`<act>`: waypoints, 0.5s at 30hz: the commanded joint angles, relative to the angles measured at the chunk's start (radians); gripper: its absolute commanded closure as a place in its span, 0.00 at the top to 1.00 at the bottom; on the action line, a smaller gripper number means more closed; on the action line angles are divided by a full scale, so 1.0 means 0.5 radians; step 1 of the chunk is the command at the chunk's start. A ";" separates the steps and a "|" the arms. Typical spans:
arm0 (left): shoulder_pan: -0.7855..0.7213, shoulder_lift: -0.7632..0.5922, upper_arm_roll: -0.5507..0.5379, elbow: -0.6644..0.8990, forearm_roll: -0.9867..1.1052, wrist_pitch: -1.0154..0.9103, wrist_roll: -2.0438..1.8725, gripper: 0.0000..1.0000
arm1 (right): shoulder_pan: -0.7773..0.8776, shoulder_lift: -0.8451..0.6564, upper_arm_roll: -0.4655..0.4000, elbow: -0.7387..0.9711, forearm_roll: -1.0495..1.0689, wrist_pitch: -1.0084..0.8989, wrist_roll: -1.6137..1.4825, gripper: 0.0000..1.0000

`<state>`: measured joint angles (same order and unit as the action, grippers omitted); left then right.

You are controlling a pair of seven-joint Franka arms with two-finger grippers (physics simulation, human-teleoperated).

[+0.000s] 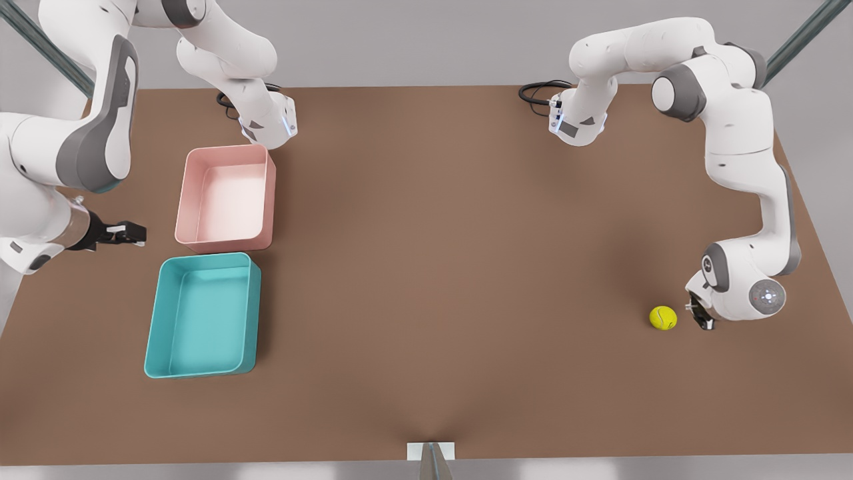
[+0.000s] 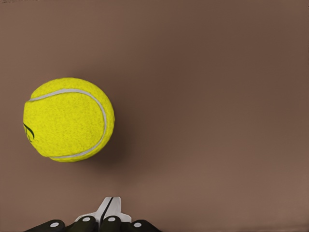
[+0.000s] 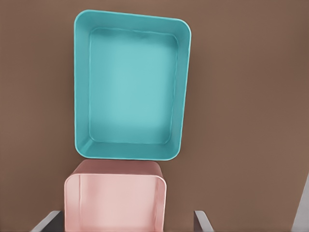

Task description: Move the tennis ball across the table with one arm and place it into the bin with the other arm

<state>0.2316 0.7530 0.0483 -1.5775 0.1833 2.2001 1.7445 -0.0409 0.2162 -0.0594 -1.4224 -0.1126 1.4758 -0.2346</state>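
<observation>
The tennis ball is yellow-green and rests on the brown table near the front view's right. My left gripper sits low just to the ball's right, shut and not touching it; in the left wrist view the ball lies a short way ahead of the closed fingertips. The teal bin stands at the front view's left with nothing in it, and it also fills the middle of the right wrist view. My right gripper hangs open left of the bins, its fingertips spread wide.
A pink tray of like shape stands just behind the teal bin, almost touching it, and appears in the right wrist view. Both arm bases stand along the table's far edge. Bare tabletop stretches between ball and bins.
</observation>
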 commanded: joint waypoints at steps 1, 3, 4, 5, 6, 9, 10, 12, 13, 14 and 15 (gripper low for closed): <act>-0.003 0.004 -0.001 -0.002 -0.005 0.073 0.469 0.21 | 0.005 0.003 -0.001 0.001 0.001 -0.003 -0.074 1.00; -0.003 0.007 -0.004 -0.002 -0.002 0.122 0.254 0.21 | 0.005 0.006 -0.001 0.001 0.001 -0.009 -0.074 1.00; -0.003 0.010 -0.005 -0.005 -0.002 0.146 0.202 0.21 | 0.005 0.006 -0.001 -0.002 0.001 -0.009 -0.074 1.00; -0.003 0.010 -0.005 -0.005 -0.002 0.150 0.162 0.21 | 0.005 0.006 -0.001 -0.002 0.001 -0.009 -0.074 1.00; -0.003 0.016 -0.005 -0.002 0.005 0.150 0.156 0.21 | 0.005 0.006 -0.001 -0.002 0.001 -0.012 -0.074 1.00; -0.003 0.022 -0.005 -0.002 -0.002 0.232 0.156 0.21 | -0.001 0.006 -0.001 -0.002 0.001 -0.025 -0.105 1.00; -0.003 0.022 -0.005 -0.002 -0.002 0.236 0.153 0.21 | -0.001 0.006 -0.001 -0.002 0.001 -0.025 -0.105 1.00; -0.009 0.022 -0.005 -0.002 -0.002 0.232 0.119 0.21 | 0.002 0.006 -0.001 -0.005 0.001 -0.025 -0.105 1.00; -0.015 0.022 -0.005 -0.002 -0.002 0.232 0.052 0.21 | 0.002 0.009 -0.001 -0.005 0.001 -0.025 -0.105 1.00; -0.015 0.022 -0.008 -0.002 0.001 0.232 0.042 0.21 | 0.002 0.009 -0.001 -0.002 -0.002 -0.025 -0.105 1.00; -0.015 0.022 -0.008 -0.002 0.001 0.232 0.039 0.21 | 0.002 0.009 -0.001 -0.005 -0.002 -0.025 -0.105 1.00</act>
<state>0.2233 0.7651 0.0447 -1.5789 0.1830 2.2983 1.7851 -0.0399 0.2232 -0.0596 -1.4245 -0.1140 1.4659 -0.2614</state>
